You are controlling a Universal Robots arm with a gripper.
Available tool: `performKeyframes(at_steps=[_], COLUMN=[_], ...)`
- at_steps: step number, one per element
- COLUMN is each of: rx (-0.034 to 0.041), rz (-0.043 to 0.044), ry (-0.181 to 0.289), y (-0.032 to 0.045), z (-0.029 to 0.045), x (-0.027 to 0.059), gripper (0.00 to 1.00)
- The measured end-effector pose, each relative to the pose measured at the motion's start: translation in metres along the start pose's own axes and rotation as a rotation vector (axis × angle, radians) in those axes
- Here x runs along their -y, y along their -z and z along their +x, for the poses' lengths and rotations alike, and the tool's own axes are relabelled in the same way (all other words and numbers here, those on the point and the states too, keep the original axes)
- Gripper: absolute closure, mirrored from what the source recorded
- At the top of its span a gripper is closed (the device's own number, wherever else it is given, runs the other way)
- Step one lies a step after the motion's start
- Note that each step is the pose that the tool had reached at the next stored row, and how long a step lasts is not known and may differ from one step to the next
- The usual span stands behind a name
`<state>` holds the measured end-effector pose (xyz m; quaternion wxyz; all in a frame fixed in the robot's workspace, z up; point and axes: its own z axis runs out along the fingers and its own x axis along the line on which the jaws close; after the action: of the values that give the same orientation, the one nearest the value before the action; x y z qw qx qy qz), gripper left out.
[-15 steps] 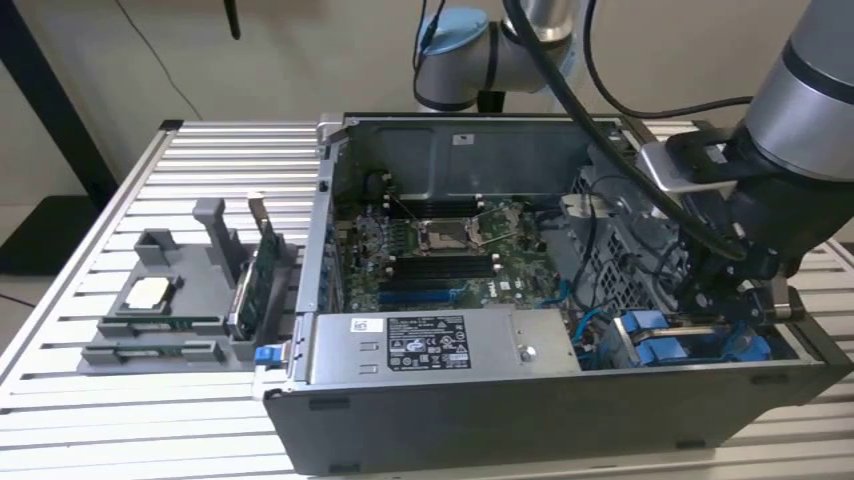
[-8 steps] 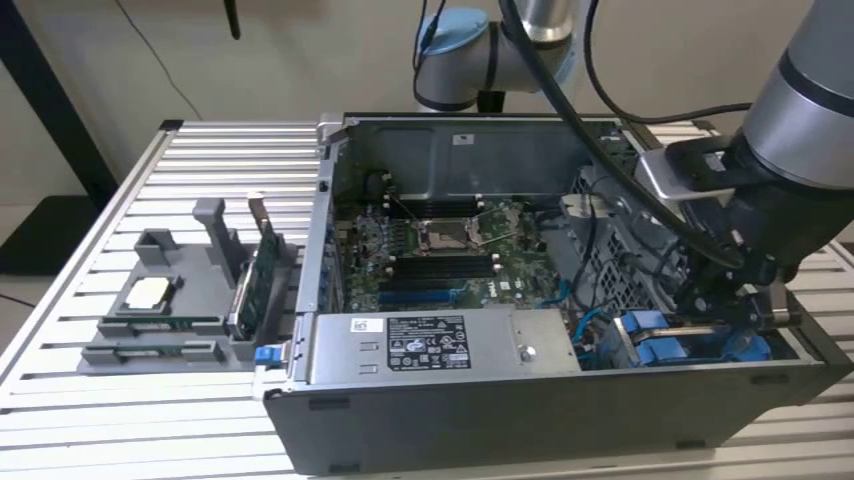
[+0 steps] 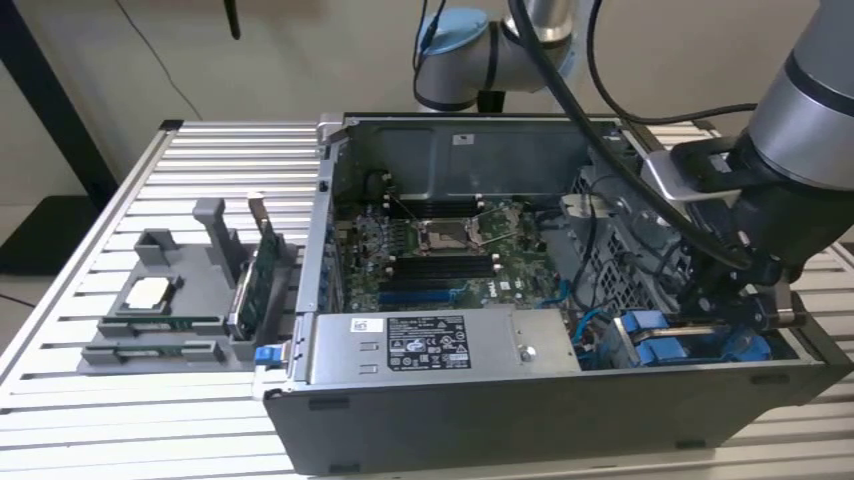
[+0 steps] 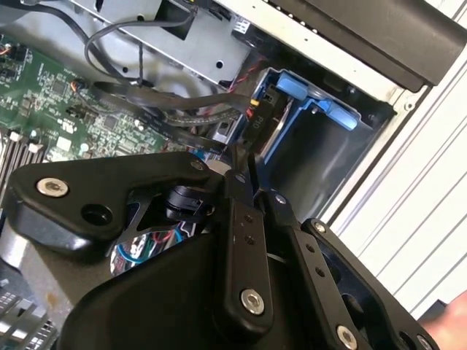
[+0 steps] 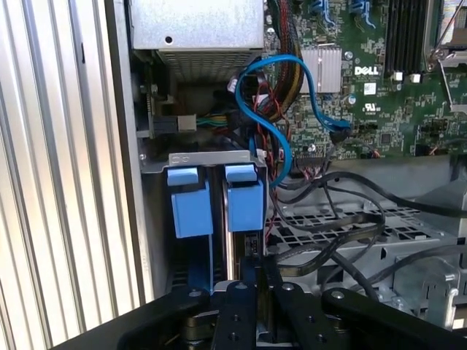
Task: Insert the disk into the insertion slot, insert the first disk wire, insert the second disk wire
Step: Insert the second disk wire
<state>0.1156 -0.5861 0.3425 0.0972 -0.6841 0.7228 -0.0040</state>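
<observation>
End effector [image 3: 727, 318] tilted down inside case, fingertips at insertion slot [image 3: 694, 345]

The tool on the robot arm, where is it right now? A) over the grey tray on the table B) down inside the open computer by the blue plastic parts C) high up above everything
B: in the exterior view the tool reaches down into the open computer case, right beside the blue plastic carriers, far from the grey tray.
</observation>
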Motion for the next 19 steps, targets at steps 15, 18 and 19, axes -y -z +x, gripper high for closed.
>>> performKeyframes(at_steps=[15, 18, 19], rx=[0.0013, 0.0011, 0.0009], rz=[-0.0010, -0.0011, -0.0011], ry=[0.008, 0.008, 0.008], y=[-0.0037, -0.0052, -0.0054], z=[-0.0019, -0.0017, -0.0016], x=[0.0041, 0.0040, 0.0040], gripper=[0.84, 0.84, 0.84])
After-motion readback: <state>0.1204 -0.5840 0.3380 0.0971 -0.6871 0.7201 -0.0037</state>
